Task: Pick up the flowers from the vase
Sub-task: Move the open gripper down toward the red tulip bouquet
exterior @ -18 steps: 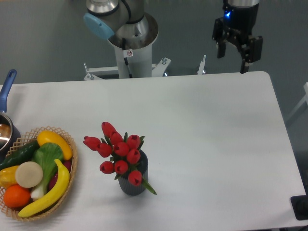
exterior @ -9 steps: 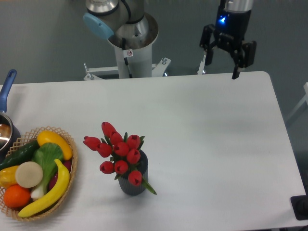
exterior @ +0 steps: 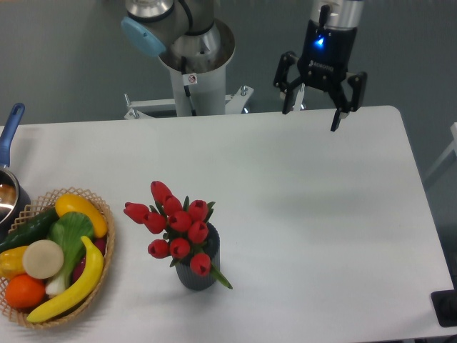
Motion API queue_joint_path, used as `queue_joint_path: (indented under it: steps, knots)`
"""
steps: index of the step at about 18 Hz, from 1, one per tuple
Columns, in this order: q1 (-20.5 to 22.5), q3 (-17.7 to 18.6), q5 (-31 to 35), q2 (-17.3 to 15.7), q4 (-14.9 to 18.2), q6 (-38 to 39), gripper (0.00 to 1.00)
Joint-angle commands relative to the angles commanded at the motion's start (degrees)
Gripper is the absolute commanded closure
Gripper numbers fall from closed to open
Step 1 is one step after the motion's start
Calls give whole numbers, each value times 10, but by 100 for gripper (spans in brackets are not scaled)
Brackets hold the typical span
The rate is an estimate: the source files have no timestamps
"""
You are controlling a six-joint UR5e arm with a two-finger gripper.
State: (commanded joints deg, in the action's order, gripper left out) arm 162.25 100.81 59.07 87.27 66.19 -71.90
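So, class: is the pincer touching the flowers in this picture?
Apart. The fixed camera shows the pincer open at the table's far edge, with a wide stretch of bare table between it and the flowers in the vase.

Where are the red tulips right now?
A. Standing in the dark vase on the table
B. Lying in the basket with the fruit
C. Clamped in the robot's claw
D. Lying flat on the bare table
A: the flowers stand in the vase on the table, while the end effector hangs open and empty near the far edge, well away from them.
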Motion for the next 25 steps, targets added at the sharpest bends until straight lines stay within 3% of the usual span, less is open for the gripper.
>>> queue_joint_path:
  steps: [5,10,13,16,18,22,25]
  knots:
    - [-44,41,-1,17,-83,0,0]
    - [-67,59,-8,25,-102,-5,0]
    - [-92,62,-15,50,-141,-3,0]
    - [-113,62,-22,70,-145,-4,0]
    - [-129,84,-29,70,-149,-2,0]
    - [-129,94,-126,83,-156,3,0]
    - [-129,88,-139,97,-162,-2,0]
